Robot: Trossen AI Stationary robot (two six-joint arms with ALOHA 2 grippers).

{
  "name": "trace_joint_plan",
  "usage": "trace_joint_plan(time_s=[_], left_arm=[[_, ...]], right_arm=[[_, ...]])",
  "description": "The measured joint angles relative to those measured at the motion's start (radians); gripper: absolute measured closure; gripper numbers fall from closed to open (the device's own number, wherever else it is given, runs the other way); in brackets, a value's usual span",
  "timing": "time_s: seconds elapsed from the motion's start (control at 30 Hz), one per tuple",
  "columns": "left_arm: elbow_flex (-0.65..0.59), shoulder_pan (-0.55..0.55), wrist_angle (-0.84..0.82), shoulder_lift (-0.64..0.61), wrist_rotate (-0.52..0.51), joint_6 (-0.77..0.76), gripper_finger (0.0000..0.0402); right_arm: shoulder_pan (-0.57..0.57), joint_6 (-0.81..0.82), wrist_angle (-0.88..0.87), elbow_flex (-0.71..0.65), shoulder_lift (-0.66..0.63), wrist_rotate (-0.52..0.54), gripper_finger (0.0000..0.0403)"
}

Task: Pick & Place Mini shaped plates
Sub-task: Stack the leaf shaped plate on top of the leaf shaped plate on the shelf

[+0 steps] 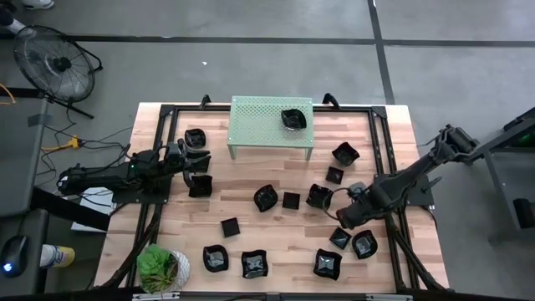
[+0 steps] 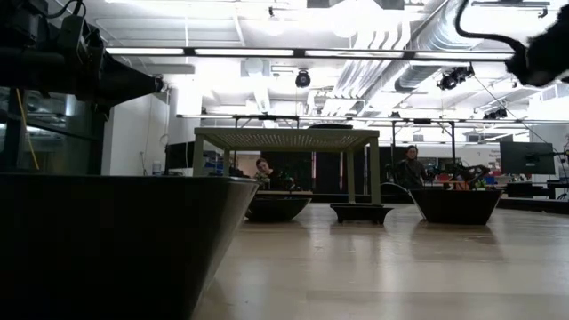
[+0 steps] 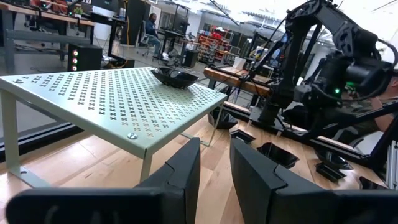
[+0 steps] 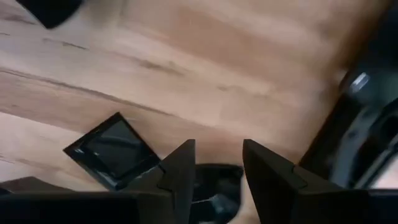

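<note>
Several mini shaped plates, small glossy black dishes, lie scattered on the wooden table (image 1: 276, 230). One plate (image 1: 292, 118) sits on the pale green perforated shelf (image 1: 259, 125) at the far middle. My right gripper (image 1: 343, 216) hangs open and points down over the right side of the table. Below it are a square plate (image 4: 115, 149) and a darker plate (image 4: 214, 183) under the gap of its fingers; it touches neither. My left gripper (image 3: 214, 168) waits at the left, level, open and empty, facing the shelf (image 3: 118, 99).
A green leafy thing on a white dish (image 1: 160, 267) lies at the near left corner. Black frame rails (image 1: 380, 142) run along the table's sides. Plates (image 1: 216, 257) line the near edge. A fan (image 1: 54, 63) stands on the floor. People sit in the room behind (image 2: 411, 164).
</note>
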Motion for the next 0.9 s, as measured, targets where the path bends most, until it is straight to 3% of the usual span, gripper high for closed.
trace_joint_plan(time_s=[0.27, 0.57, 0.9], left_arm=[[0.000, 0.000, 0.000, 0.000, -0.001, 0.000, 0.0316], [0.000, 0.000, 0.000, 0.000, 0.000, 0.000, 0.0316], [0.000, 0.000, 0.000, 0.000, 0.000, 0.000, 0.0316]], right_arm=[[0.064, 0.265, 0.150, -0.062, 0.004, -0.068, 0.0275], [0.052, 0.381, 0.176, -0.066, 0.012, -0.162, 0.0275], [0.027, 0.461, 0.254, -0.066, 0.138, -0.273, 0.0275]])
